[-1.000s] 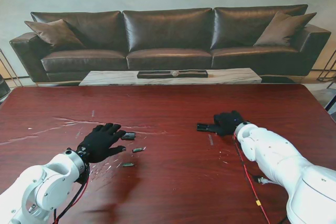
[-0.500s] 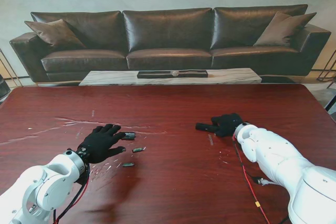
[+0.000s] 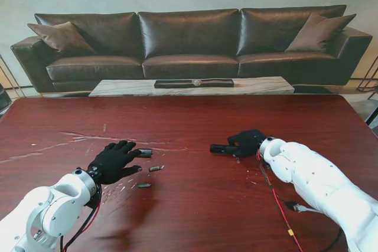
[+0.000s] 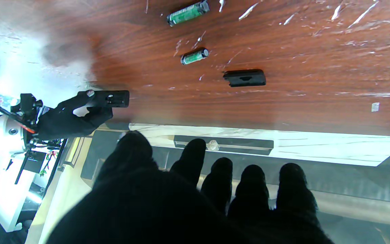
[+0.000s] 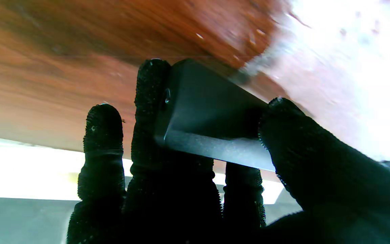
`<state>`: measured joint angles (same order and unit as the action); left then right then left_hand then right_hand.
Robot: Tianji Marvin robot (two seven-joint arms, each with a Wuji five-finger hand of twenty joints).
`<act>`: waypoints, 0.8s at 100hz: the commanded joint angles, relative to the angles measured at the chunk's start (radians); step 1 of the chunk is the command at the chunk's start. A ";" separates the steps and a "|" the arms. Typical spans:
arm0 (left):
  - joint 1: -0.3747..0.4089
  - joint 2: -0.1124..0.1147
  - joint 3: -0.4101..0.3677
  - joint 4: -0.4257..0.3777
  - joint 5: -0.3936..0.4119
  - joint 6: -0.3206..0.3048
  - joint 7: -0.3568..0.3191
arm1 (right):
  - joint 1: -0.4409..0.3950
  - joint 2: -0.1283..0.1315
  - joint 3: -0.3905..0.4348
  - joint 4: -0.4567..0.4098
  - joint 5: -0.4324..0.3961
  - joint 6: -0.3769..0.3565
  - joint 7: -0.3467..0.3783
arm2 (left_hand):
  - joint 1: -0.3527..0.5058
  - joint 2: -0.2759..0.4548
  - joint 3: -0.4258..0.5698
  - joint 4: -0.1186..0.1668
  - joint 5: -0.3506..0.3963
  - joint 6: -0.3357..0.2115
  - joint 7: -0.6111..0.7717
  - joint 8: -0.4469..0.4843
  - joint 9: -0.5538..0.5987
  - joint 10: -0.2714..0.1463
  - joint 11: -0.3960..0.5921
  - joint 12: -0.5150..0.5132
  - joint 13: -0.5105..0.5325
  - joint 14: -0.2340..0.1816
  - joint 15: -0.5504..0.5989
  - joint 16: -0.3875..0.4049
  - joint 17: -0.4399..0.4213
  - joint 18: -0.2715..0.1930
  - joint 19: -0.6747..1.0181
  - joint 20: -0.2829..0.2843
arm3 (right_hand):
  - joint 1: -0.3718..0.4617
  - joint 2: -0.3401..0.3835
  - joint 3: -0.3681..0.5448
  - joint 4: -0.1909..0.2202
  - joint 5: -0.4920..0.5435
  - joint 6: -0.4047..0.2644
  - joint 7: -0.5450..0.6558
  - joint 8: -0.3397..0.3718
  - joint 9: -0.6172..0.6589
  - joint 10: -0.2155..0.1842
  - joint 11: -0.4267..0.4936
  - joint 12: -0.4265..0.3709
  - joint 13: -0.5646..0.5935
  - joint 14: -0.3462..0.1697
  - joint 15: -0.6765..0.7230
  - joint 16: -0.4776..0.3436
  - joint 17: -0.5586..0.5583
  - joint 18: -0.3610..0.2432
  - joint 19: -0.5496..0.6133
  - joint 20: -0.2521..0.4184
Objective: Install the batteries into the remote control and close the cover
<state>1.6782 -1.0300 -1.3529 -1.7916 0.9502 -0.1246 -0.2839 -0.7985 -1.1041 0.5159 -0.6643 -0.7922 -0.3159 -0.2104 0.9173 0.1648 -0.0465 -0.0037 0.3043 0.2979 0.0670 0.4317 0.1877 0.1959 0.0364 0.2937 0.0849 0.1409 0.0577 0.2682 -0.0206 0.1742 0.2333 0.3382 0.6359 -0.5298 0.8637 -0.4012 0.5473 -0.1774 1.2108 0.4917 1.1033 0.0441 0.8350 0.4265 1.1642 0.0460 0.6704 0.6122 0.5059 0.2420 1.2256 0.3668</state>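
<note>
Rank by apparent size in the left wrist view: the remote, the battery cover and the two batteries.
1. remote, though the right hand hides part of it
2. battery cover
3. longer-looking battery
4. shorter-looking battery

The batteries may match; one probably just points more toward the camera.

The left hand [image 4: 195, 200] fills the view's 6 o'clock edge, its five gloved fingers [image 4: 191, 159] spread apart and holding nothing. Over the red-brown table [image 4: 317, 51], two green batteries lie well apart from those fingers: one battery [image 4: 188, 13] at 12 o'clock, a second battery [image 4: 194, 56] just beside it toward the centre. The black battery cover [image 4: 245, 77] rests flat near the second battery, at about 1 o'clock. At 9 o'clock the right hand [image 4: 69, 117] grips the black remote control [image 4: 108, 98], one end sticking out past its fingers.
</note>
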 commanded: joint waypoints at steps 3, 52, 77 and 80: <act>-0.003 0.001 0.003 0.001 -0.003 0.004 -0.007 | -0.013 0.010 0.023 -0.067 -0.011 -0.028 0.025 | 0.035 0.048 0.002 -0.030 0.000 -0.005 0.007 0.008 0.019 0.030 -0.002 0.004 0.019 0.004 0.003 0.003 -0.004 0.005 0.001 0.003 | 0.103 0.115 0.075 0.033 0.031 -0.055 0.039 0.031 0.021 -0.002 0.016 0.013 0.044 -0.032 0.028 0.016 0.006 0.007 0.035 0.017; -0.004 0.001 0.004 0.001 -0.011 0.006 -0.013 | -0.102 0.005 0.076 -0.307 0.029 0.021 0.206 | 0.037 0.049 0.002 -0.030 0.000 -0.001 0.005 0.008 0.019 0.037 -0.002 0.004 0.017 0.005 0.002 0.003 -0.005 0.004 0.007 -0.002 | 0.121 0.179 -0.011 0.037 0.009 0.065 0.049 0.009 0.030 0.010 0.038 0.019 0.056 -0.021 0.043 0.031 0.003 0.018 0.048 0.020; -0.007 0.002 0.007 0.003 -0.015 0.006 -0.018 | -0.134 -0.010 0.044 -0.351 0.068 0.089 0.224 | 0.037 0.049 0.002 -0.030 -0.001 0.000 0.004 0.007 0.018 0.031 -0.002 0.004 0.018 0.006 0.003 0.003 -0.005 0.004 0.008 -0.004 | 0.124 0.185 -0.015 0.036 0.009 0.081 0.053 0.008 0.036 0.016 0.051 0.019 0.060 -0.016 0.061 0.036 0.003 0.025 0.058 0.026; -0.008 0.002 0.007 0.003 -0.016 0.006 -0.019 | -0.136 -0.012 0.042 -0.354 0.075 0.091 0.228 | 0.037 0.050 0.002 -0.030 -0.001 -0.001 0.004 0.007 0.018 0.031 -0.002 0.004 0.018 0.005 0.003 0.003 -0.005 0.003 0.008 -0.004 | 0.124 0.185 -0.015 0.036 0.009 0.082 0.053 0.008 0.035 0.018 0.051 0.019 0.060 -0.016 0.062 0.036 0.002 0.025 0.058 0.026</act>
<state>1.6719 -1.0294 -1.3485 -1.7880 0.9384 -0.1202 -0.2994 -0.9187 -1.1002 0.5680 -1.0055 -0.7254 -0.2216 0.0070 0.9206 0.1648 -0.0465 -0.0037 0.3043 0.2978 0.0670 0.4319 0.1877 0.1960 0.0364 0.2937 0.0849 0.1410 0.0578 0.2682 -0.0210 0.1742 0.2372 0.3382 0.6680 -0.4389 0.8033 -0.4013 0.5439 -0.0538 1.1996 0.4933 1.1030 0.0398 0.8579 0.4354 1.1745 0.0363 0.7088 0.6267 0.5174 0.2459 1.2473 0.3671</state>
